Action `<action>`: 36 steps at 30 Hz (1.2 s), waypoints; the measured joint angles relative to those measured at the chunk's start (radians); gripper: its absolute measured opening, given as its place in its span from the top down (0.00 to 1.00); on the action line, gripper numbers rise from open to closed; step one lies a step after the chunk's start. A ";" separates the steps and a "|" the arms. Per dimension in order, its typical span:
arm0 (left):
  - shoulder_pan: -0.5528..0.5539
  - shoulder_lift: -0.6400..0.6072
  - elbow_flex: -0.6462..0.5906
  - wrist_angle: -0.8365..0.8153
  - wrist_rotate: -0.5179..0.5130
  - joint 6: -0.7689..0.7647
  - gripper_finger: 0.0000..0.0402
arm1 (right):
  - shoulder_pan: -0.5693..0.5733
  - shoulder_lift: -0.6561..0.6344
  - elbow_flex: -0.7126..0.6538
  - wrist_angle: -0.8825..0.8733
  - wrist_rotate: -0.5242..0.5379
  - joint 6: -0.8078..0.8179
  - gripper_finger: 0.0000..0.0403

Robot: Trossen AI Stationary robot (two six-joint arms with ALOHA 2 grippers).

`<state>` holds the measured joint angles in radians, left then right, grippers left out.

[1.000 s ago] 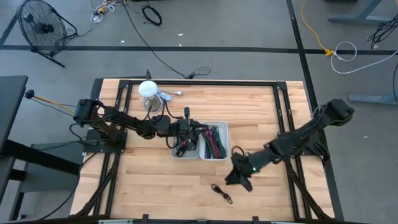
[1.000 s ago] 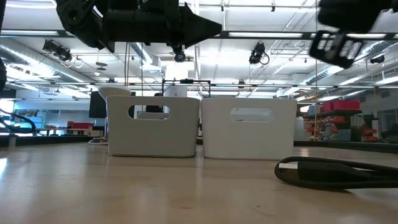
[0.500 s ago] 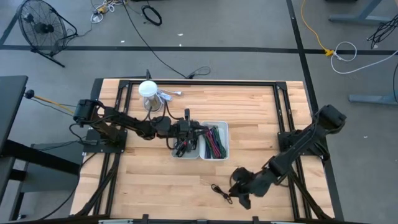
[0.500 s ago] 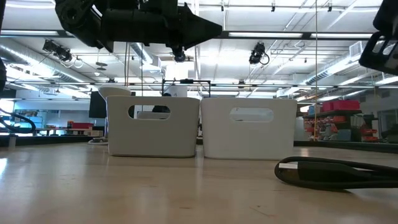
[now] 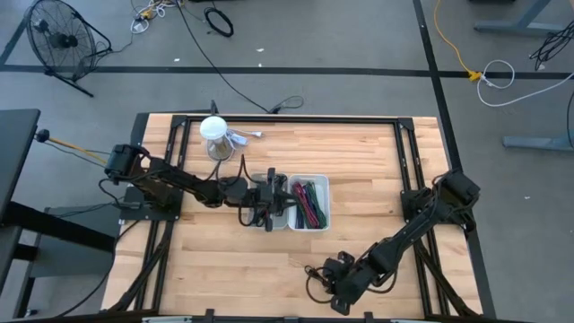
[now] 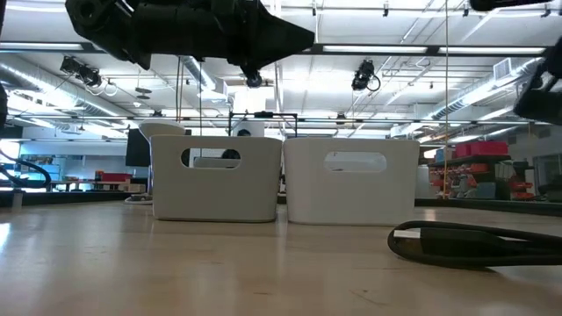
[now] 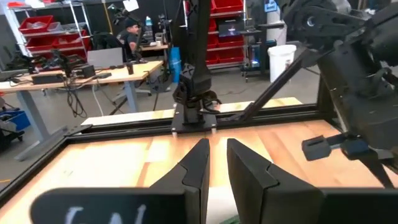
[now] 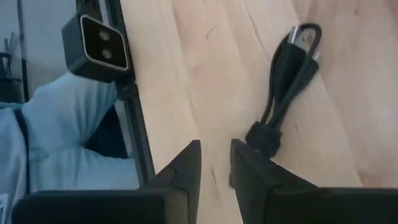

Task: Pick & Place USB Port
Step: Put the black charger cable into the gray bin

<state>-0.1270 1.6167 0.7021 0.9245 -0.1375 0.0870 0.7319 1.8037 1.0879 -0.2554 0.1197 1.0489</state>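
One bundled USB cable (image 8: pixel 287 84) lies on the table's near edge, so I hold the right gripper (image 8: pixel 214 163) low beside it, fingers narrowly parted, gripping nothing; left gripper (image 7: pixel 216 163), equally empty, waits over the bins (image 5: pixel 318 184).

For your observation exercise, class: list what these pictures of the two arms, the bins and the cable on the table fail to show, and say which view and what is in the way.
- Left bin contents: high view, left pincer covers them; low view, bin walls hide them.
- Cable near end: right wrist view, right pincer fingers cover it.
- Cable in high view: right arm overlaps it.
- Right pincer in low view: cut off by the edge.
- Right bin cables: too small to identify plug types.
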 joint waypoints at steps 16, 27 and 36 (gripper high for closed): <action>-0.076 0.000 0.000 -0.027 0.000 -0.027 0.85 | -0.055 0.062 0.005 -0.007 0.058 -0.024 0.76; -0.079 0.000 0.000 -0.041 0.000 -0.025 0.85 | -0.058 0.063 0.005 -0.017 0.072 -0.034 0.76; -0.079 0.000 0.000 -0.040 0.000 -0.025 0.85 | -0.059 0.128 0.005 0.015 0.056 -0.025 0.76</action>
<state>-0.2062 1.6165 0.7017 0.8842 -0.1379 0.0616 0.6731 1.9322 1.0934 -0.2401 0.1759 1.0243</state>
